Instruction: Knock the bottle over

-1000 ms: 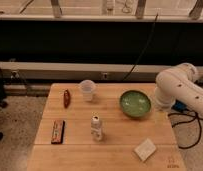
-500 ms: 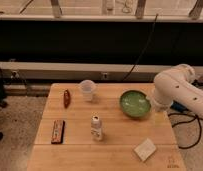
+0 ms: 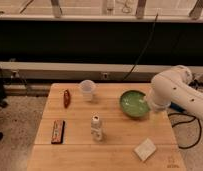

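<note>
Bottle (image 3: 97, 128) upright mid-counter (image 3: 115, 150), long axis vertical, cap pointing up, at 6 o'clock of the cup (image 3: 87, 90). Pincer (image 3: 154, 106) at 3 o'clock rim of green bowl (image 3: 130, 106); its opening: cannot tell.

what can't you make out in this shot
- the tool: camera view, at the green bowl right rim, largely masked by the white arm.
- the bottle: camera view, label too small to read.
- the white arm's far end: cut off by the right edge.
- the flat brown object: camera view, too small to identify.
</note>
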Action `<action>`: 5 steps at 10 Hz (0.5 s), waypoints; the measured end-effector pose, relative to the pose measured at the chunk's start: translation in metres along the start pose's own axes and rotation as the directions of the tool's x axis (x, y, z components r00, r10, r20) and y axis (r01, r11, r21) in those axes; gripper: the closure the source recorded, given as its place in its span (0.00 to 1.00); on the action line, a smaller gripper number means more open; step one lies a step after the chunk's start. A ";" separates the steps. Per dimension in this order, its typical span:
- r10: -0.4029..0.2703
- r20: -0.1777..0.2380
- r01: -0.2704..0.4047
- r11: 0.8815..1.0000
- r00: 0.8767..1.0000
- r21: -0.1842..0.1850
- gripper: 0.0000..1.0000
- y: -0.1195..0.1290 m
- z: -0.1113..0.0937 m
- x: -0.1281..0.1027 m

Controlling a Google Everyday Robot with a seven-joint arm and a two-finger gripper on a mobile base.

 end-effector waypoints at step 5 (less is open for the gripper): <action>-0.031 0.009 0.031 1.000 0.999 0.004 0.20 0.002 0.005 -0.012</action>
